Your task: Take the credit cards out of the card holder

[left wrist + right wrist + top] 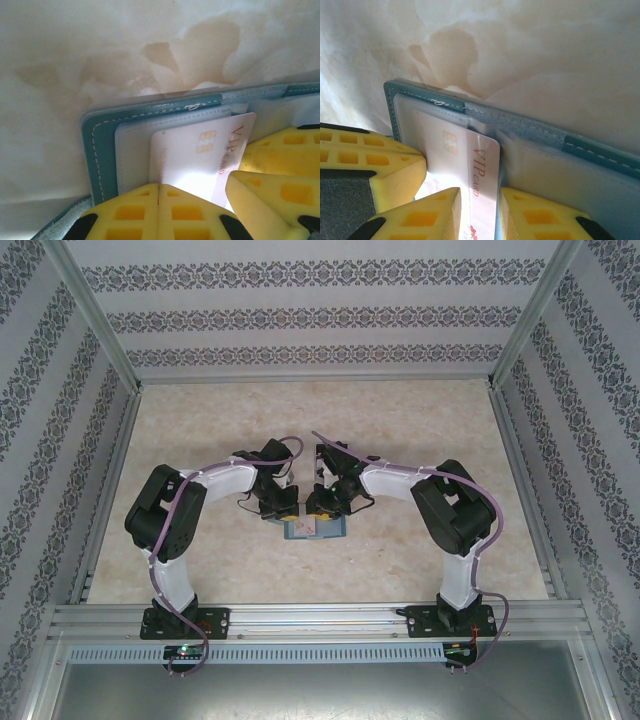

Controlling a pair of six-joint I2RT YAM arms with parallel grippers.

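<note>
1. Left wrist view: the left tool [158,189] has its fingers pressed together, tips down on the open card holder [95,150]. It is apparently pinning the holder flat to the surface [75,50] between the arms.
2. A pale credit card [192,150] marked VIP sticks partly out of a clear inner pocket [132,150].
3. The right tool [480,200] has its fingers apart, straddling that card's free end, not visibly clamped on it.
4. Step in hand, as I judge it: drawing this card out. The next move calls for closing on the card and pulling along the pocket while the holder is pinned.
</note>
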